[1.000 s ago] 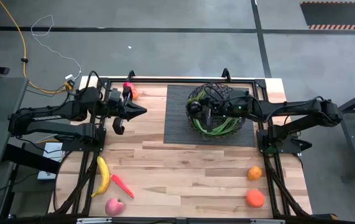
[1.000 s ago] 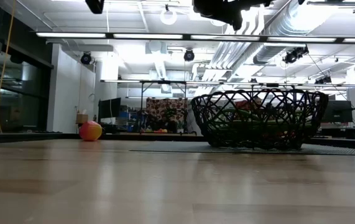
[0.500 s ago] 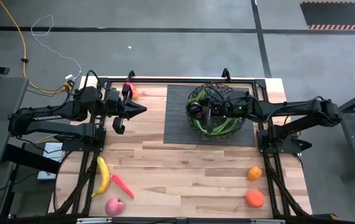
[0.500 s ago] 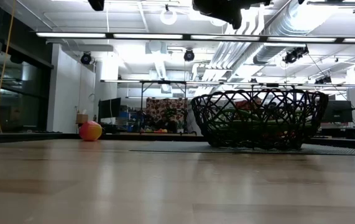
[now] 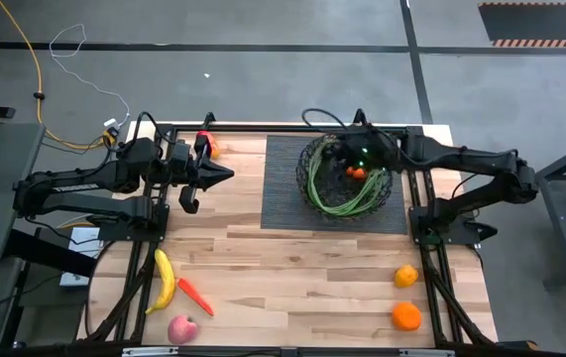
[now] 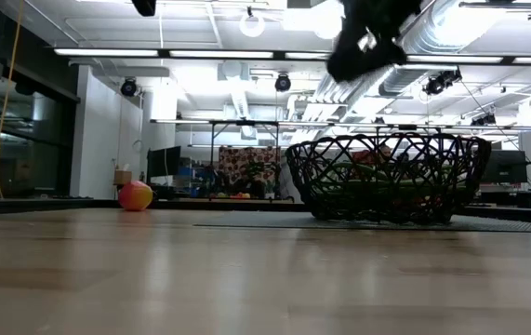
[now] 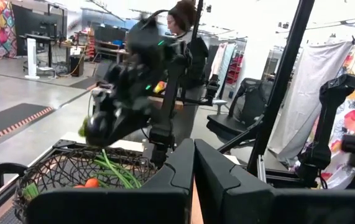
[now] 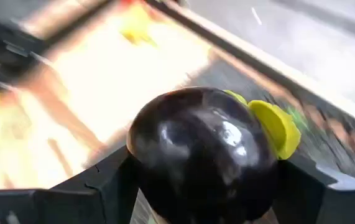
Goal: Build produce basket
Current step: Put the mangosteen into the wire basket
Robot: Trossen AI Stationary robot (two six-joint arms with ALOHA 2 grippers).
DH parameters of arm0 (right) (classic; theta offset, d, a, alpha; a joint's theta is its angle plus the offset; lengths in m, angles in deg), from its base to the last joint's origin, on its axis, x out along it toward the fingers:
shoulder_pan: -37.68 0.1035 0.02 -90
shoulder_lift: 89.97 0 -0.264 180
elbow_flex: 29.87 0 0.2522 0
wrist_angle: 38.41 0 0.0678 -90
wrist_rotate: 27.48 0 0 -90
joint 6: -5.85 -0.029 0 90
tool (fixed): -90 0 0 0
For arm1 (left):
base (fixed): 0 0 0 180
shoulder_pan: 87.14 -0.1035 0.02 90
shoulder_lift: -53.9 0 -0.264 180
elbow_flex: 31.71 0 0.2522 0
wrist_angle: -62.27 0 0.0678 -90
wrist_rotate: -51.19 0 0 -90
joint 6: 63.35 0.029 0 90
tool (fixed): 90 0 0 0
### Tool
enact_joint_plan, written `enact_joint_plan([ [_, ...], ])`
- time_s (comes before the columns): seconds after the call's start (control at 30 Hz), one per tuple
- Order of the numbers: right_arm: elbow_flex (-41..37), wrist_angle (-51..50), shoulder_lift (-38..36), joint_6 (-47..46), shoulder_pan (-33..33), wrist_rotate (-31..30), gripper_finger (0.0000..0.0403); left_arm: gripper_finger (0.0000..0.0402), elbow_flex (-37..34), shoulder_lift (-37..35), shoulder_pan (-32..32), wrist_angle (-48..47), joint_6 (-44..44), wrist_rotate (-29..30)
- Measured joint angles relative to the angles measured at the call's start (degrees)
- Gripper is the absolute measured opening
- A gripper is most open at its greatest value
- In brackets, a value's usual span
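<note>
The black wire basket (image 5: 347, 180) stands on a dark ribbed mat and holds long green beans (image 5: 334, 201) and small tomatoes (image 5: 358, 173). My right gripper (image 5: 341, 156) hangs over the basket's far part, shut on a dark round fruit (image 8: 202, 162) with a yellow-green stem cap. The left gripper (image 5: 227, 174) waits shut and level, left of the mat. A red-yellow mango (image 5: 207, 147) lies at the far left. A banana (image 5: 165, 281), carrot (image 5: 194, 296) and apple (image 5: 182, 329) lie near left, and two oranges (image 5: 406, 277) near right. My right gripper pinches the dark round fruit between its two fingers, one on each opposite side (image 8: 138, 177) of its round body. The fingers slant down from the table's right. The fruit is lifted clear above the basket (image 7: 71, 177), its stem cap (image 8: 276, 127) pointing away from the wrist.
The ribbed mat (image 5: 284, 203) covers the table's far middle. Bare wooden tabletop (image 5: 302, 268) stretches between the near-left produce and the oranges. The dark table frame (image 5: 431, 243) runs along the sides. A person (image 7: 180, 25) stands in the room beyond the table.
My right gripper has drawn back from the basket's left part toward its far right, tipping from about level to slanting down and rolling, with the dark fruit still between its fingers. In the low view it has dropped lower into the picture above the basket.
</note>
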Motion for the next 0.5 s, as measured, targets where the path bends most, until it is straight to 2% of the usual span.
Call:
enact_joint_plan([
  [0.17,-1.9,-7.4,5.6,-2.1,-5.6,2.2,0.0273,0.0,0.0,0.0,0.0,0.0,0.0,0.0],
  [0.3,-2.6,-6.9,11.7,-0.2,-8.3,2.8,0.0273,0.0,0.0,0.0,0.0,-0.1,0.0,0.1],
  [0.5,-2.6,-3.7,20.5,4.1,-9.0,1.9,0.0273,0.0,0.0,0.0,0.0,-0.1,0.0,0.3],
])
